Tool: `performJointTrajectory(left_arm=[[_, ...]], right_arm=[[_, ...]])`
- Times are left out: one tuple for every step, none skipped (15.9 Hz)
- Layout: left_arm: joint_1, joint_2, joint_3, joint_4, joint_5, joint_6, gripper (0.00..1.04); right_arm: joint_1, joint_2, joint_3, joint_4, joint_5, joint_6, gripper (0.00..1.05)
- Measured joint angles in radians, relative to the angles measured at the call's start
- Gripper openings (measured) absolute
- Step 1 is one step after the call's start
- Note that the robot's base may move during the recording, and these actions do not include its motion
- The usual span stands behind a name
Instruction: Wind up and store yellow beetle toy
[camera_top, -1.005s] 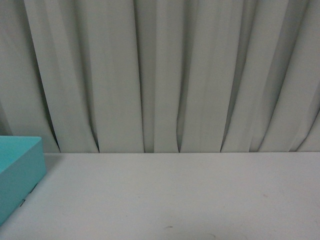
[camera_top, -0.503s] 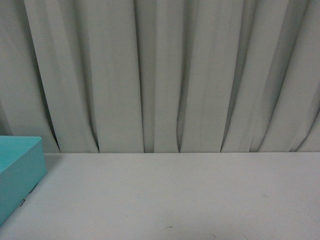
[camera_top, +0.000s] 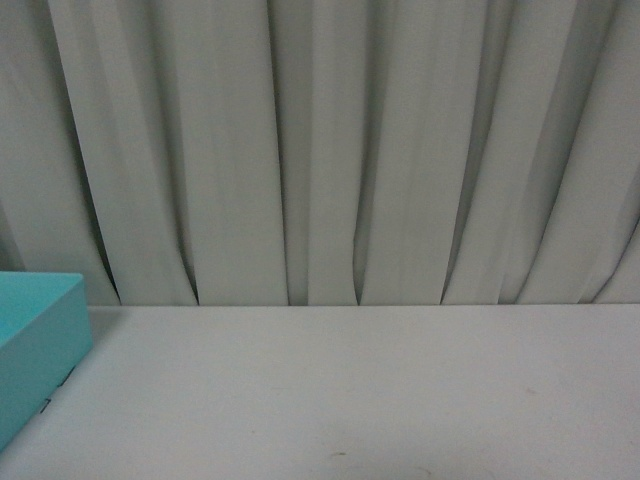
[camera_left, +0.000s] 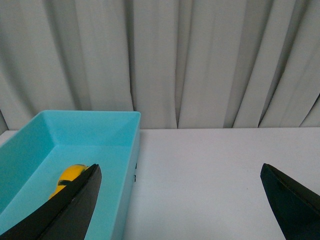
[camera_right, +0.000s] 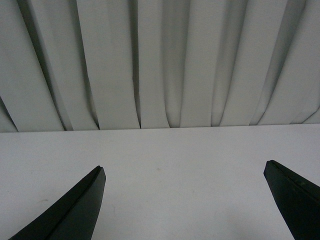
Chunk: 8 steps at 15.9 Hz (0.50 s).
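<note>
The yellow beetle toy does not show in the front view. There we see a white counter (camera_top: 350, 390) running back to a wall of pale pleated curtain (camera_top: 330, 150). A corner of a turquoise bin (camera_top: 35, 345) enters at about 8 o'clock in that picture, resting on the counter. Neither arm appears here.

In the left wrist view we find the yellow beetle toy (camera_left: 70, 176) lying inside the turquoise bin (camera_left: 120, 150), on its floor. One dark finger partly covers the toy, so we can make out only a rounded yellow body with a dark stripe. Our left tool (camera_left: 180, 200) is spread wide, with one finger over the bin and the other over bare counter (camera_left: 200, 165). It holds nothing. We cannot tell how high the tool hangs above the bin. The curtain (camera_left: 200, 60) closes off the far side.

In the right wrist view our right tool (camera_right: 182, 200) is also spread wide and carries nothing. Between its two dark fingers lies plain white counter (camera_right: 175, 160), and the curtain (camera_right: 165, 60) hangs beyond it. Neither the toy nor the bin shows in this view.
</note>
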Motion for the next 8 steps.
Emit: performJointTrajectory(left_arm=[[0.000, 0.000, 0.000, 0.000, 0.000, 0.000, 0.98], [0.000, 0.000, 0.000, 0.000, 0.000, 0.000, 0.98], [0.000, 0.000, 0.000, -0.001, 0.000, 0.000, 0.98], [0.000, 0.000, 0.000, 0.000, 0.000, 0.000, 0.98], [0.000, 0.000, 0.000, -0.001, 0.000, 0.000, 0.98], [0.000, 0.000, 0.000, 0.000, 0.000, 0.000, 0.98], [0.000, -0.001, 0.000, -0.001, -0.001, 0.000, 0.98], [0.000, -0.001, 0.000, 0.001, 0.000, 0.000, 0.98]], right_arm=[[0.000, 0.000, 0.000, 0.000, 0.000, 0.000, 0.98], [0.000, 0.000, 0.000, 0.000, 0.000, 0.000, 0.98], [0.000, 0.000, 0.000, -0.002, 0.000, 0.000, 0.98], [0.000, 0.000, 0.000, 0.000, 0.000, 0.000, 0.98], [0.000, 0.000, 0.000, -0.001, 0.000, 0.000, 0.98], [0.000, 0.000, 0.000, 0.000, 0.000, 0.000, 0.98], [0.000, 0.000, 0.000, -0.001, 0.000, 0.000, 0.98], [0.000, 0.000, 0.000, 0.000, 0.000, 0.000, 0.98]])
